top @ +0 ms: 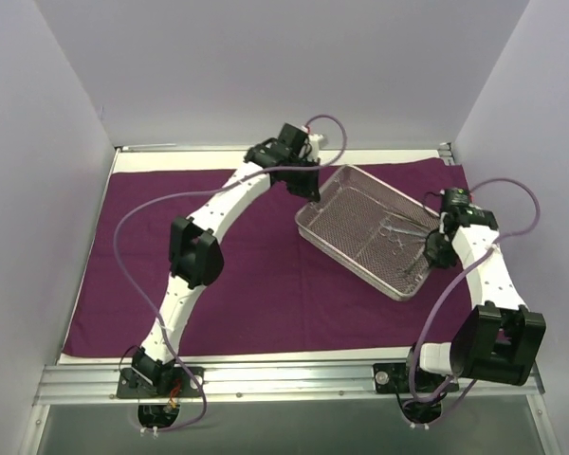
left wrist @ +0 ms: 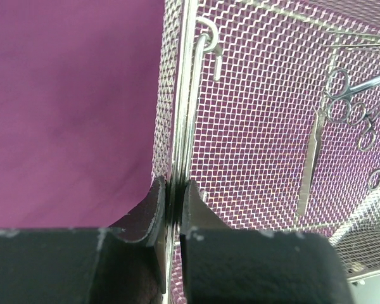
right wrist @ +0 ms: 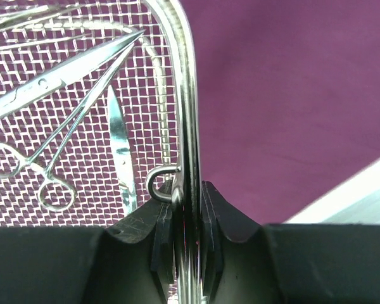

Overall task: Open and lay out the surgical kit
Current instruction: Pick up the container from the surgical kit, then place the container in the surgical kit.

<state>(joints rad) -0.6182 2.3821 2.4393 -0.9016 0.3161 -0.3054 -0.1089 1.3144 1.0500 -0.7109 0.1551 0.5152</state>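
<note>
The dark purple cloth wrap (top: pixel 247 284) lies spread flat over the table. The silver wire-mesh tray (top: pixel 351 213) sits on it right of centre, turned at an angle. Slim silver scissor-handled instruments (top: pixel 405 239) and tweezers lie inside, toward its right end. My left gripper (top: pixel 304 186) is shut on the tray's left rim (left wrist: pixel 177 126). My right gripper (top: pixel 434 248) is shut on the tray's right rim (right wrist: pixel 189 95). The left wrist view shows ring handles (left wrist: pixel 343 104) and tweezers (left wrist: pixel 313 158); the right wrist view shows scissors (right wrist: pixel 63 76) and forceps (right wrist: pixel 50 180).
White walls enclose the table at the left, back and right. A metal rail (top: pixel 294 379) runs along the near edge with both arm bases. A strip of white table (top: pixel 266 357) shows past the cloth's near edge. Purple cables (top: pixel 123 237) loop off both arms.
</note>
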